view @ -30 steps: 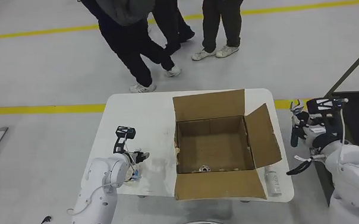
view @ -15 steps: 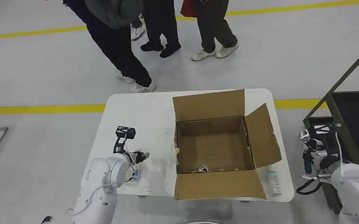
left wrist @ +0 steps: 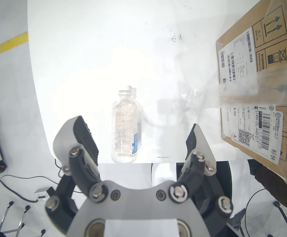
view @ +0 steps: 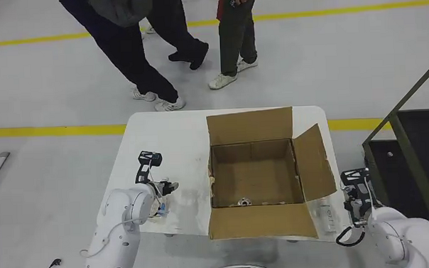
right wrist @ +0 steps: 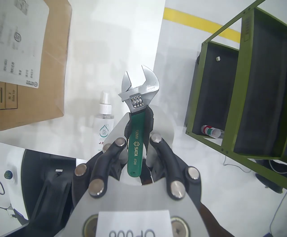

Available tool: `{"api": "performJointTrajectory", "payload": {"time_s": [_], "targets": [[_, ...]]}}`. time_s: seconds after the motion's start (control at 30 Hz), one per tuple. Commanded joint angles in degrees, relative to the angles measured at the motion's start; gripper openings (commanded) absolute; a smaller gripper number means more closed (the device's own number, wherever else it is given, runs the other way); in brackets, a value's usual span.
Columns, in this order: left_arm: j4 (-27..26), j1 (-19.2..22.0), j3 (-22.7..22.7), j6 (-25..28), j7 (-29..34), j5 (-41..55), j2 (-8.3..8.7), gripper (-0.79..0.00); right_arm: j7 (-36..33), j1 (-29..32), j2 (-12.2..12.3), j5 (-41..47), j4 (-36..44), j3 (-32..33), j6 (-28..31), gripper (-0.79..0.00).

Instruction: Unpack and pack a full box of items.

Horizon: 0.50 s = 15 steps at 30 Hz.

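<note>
Cardboard box stood open and nearly empty. Left of it sat a water bottle by the wide-open left gripper; right of it a spray bottle, and the right gripper clamping a wrench. One small item sat inside. Unpacking looked almost done, repacking unstarted.

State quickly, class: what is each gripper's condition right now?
Left gripper: open, holding nothing.
Right gripper: shut on the green-handled wrench.
</note>
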State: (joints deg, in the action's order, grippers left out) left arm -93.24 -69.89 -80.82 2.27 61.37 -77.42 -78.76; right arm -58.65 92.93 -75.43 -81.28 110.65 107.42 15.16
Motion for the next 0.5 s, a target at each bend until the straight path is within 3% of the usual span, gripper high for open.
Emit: {"api": "performJointTrajectory", "payload": {"time_s": [0.0, 0.47], "targets": [[0.0, 0.0, 0.0, 0.0, 0.0, 0.0, 0.00, 0.000, 0.6, -0.1, 0.0, -0.9, -1.4, -1.0, -0.4, -0.785], [0.0, 0.0, 0.0, 0.0, 0.0, 0.0, 0.00, 0.000, 1.7, -1.7, 0.3, -2.7, -7.1, -4.0, -4.3, -0.785]]}}
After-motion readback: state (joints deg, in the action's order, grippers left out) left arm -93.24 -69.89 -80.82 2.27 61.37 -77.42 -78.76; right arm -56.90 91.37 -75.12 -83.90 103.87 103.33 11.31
